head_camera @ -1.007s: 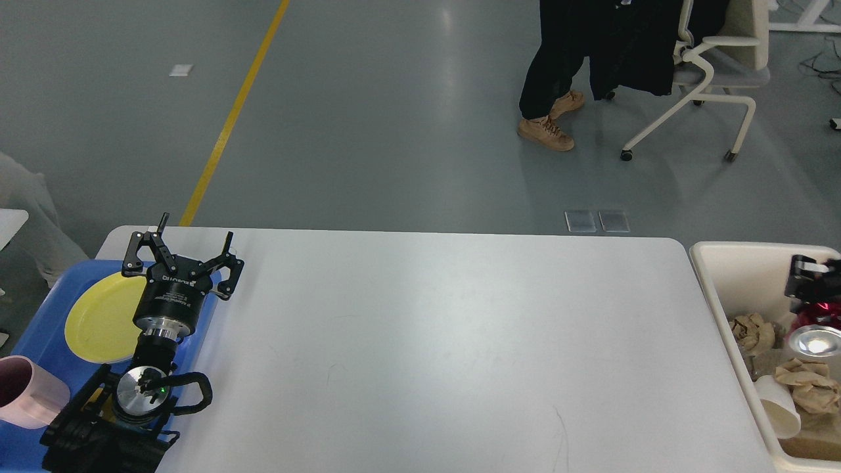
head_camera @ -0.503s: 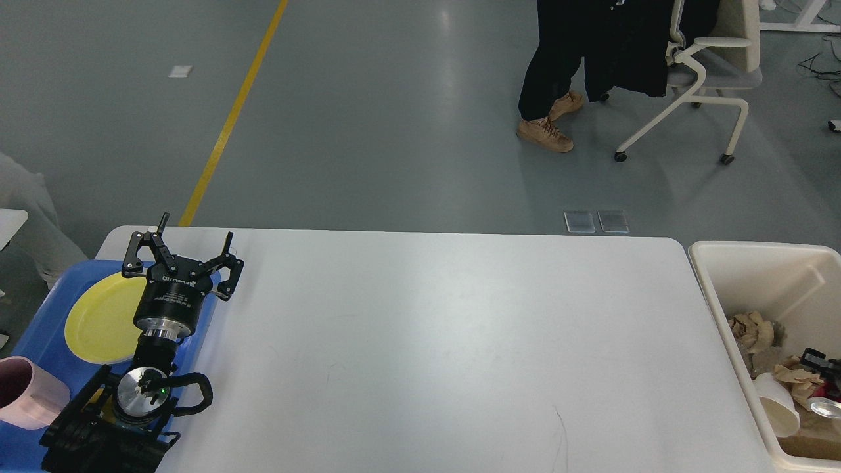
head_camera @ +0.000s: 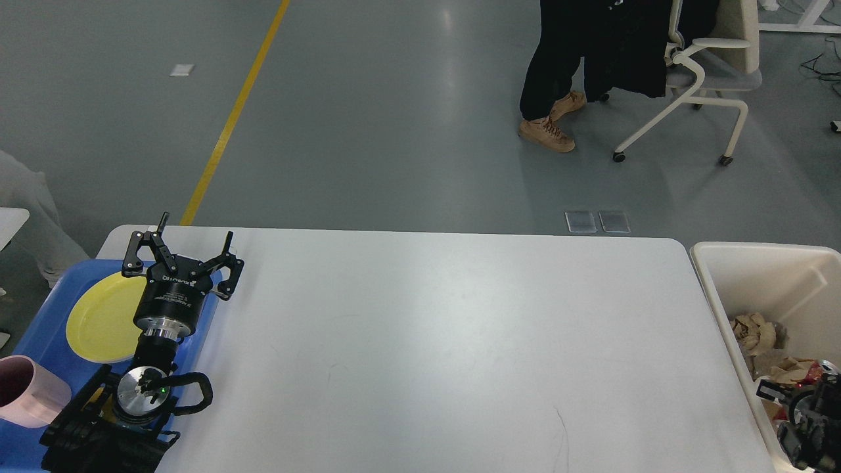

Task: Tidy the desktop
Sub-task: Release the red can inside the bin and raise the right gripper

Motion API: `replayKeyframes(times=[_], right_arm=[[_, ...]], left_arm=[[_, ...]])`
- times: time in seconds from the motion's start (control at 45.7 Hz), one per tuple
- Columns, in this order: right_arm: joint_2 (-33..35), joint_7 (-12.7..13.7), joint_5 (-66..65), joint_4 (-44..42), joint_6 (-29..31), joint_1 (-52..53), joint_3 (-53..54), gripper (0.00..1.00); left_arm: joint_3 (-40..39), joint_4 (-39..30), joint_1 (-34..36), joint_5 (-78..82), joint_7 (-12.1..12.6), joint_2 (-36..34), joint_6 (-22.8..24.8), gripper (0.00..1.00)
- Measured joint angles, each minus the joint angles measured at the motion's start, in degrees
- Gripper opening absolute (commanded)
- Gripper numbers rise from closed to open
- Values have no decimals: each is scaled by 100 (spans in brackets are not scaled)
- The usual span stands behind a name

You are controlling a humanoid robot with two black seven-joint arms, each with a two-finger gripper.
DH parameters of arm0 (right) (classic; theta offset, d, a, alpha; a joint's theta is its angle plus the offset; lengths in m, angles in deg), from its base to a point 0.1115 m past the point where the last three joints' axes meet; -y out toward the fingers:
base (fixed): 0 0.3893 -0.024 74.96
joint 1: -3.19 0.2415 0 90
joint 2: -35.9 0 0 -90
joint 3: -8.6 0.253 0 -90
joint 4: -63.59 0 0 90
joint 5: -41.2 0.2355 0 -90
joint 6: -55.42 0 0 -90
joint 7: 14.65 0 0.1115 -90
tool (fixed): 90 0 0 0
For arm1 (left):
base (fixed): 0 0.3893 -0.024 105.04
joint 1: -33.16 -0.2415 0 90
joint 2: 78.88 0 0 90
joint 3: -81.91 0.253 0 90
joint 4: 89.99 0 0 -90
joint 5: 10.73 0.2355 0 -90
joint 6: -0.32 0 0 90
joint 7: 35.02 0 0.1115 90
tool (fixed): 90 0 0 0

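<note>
The left gripper (head_camera: 185, 248) stands in the left part of the frame with its two fingers spread apart and nothing between them, its fingertips pointing toward the top of the frame over the far left corner of the desktop (head_camera: 433, 341). Its black cylindrical wrist lies over the right rim of a blue tray (head_camera: 39, 328) at the frame's lower left, and the arm runs down from there to the bottom left edge. In the tray, just left of the wrist, lies a round yellow plate (head_camera: 98, 322), partly covered by the arm; below it, at the left edge of the frame, stands a pink cup (head_camera: 29, 394) with a dark inside. The desktop, white and with rounded corners, fills the middle and lower part of the frame, reaching from the tray on the left to a cream bin (head_camera: 755, 276) on the right. The right gripper (head_camera: 807, 420) shows at the lower right corner, inside the bin, dark and crowded against the contents; I cannot tell whether its fingers are spread or closed. In the bin beside it lie crumpled brown paper (head_camera: 755, 332) and other scraps. Beyond the table is grey floor with a yellow line (head_camera: 230, 118) running to the top of the frame, and at the upper right a person's legs in tan shoes (head_camera: 545, 131) next to a white chair (head_camera: 696, 72).
</note>
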Motion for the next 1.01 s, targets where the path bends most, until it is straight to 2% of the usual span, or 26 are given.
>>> replayKeyframes(times=[0.109, 0.131, 0.197, 0.219, 0.263, 0.481, 0.766, 1.007], right_arm=[[3, 1, 0, 3, 0, -44, 0, 0], [4, 1, 0, 5, 0, -50, -1, 12], [5, 1, 0, 6, -10, -80, -10, 65], [5, 1, 0, 6, -16, -95, -19, 79], [5, -6, -6, 4, -58, -121, -45, 100], [28, -53, -16, -23, -473, -145, -47, 100], [56, -61, 0, -31, -546, -103, 36, 100], [217, -83, 18, -83, -552, 40, 698, 100]], left_arm=[[0, 2, 0, 0, 0, 0, 0, 96], [0, 2, 0, 0, 0, 0, 0, 96], [0, 2, 0, 0, 0, 0, 0, 96], [0, 2, 0, 0, 0, 0, 0, 96], [0, 2, 0, 0, 0, 0, 0, 96], [0, 2, 0, 0, 0, 0, 0, 96], [0, 0, 0, -2, 0, 0, 0, 96], [0, -3, 0, 1, 0, 0, 0, 96]])
